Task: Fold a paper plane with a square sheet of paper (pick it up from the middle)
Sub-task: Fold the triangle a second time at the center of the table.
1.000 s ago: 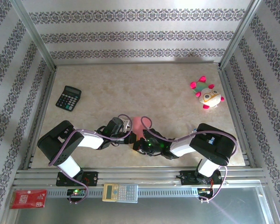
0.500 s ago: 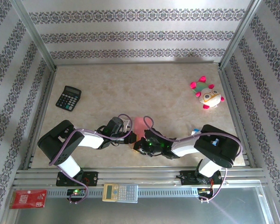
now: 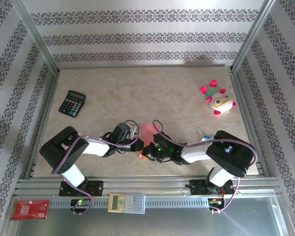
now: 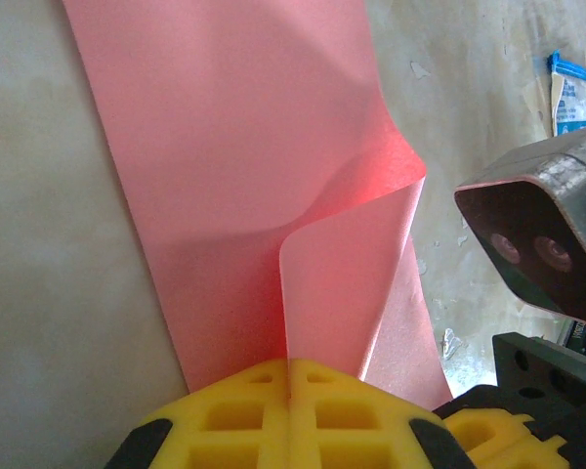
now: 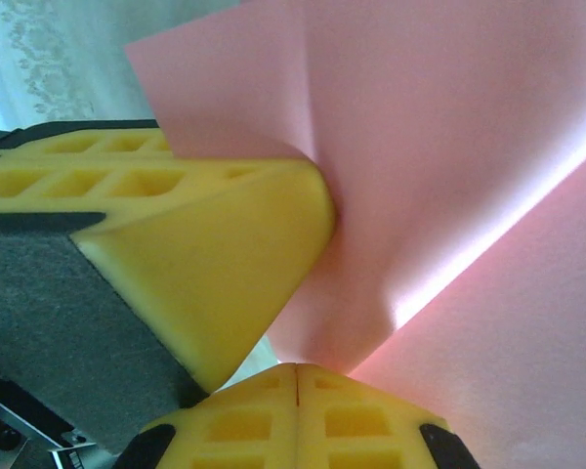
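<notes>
Buckling upward just below the centre of the top view, the one square sheet of paper [image 3: 146, 131] is showing as thin, smooth, unmarked salmon-pink stock. One stretch is lying flat on the table [image 3: 152, 93] and one flap is curling over into a soft rounded fold. Two grippers are meeting at its lower edge. The left gripper [image 4: 290, 376], at the bottom centre of its wrist view, is pressing its two yellow, waffle-ribbed foam tips together, with the curled flap running down into the seam between them. The right gripper [image 5: 298, 379], at the bottom centre of its own view, is likewise clamping tight on a creased pinch of the same sheet. One left finger [image 5: 195, 225] is wedging in from the left there, touching the paper just beside that pinch. Around them the table is showing a glossy beige marbled top. Two calculators are sitting well apart: one black calculator [image 3: 72, 103] at the upper left and one pale calculator [image 3: 127, 202] on the metal rail [image 3: 187, 202] at the bottom. One pink-and-white plush toy [image 3: 217, 100] is lying at the upper right, one small blue-and-white packet [image 3: 205, 139] right of the grippers, and one red card [image 3: 30, 209] at the bottom left.
</notes>
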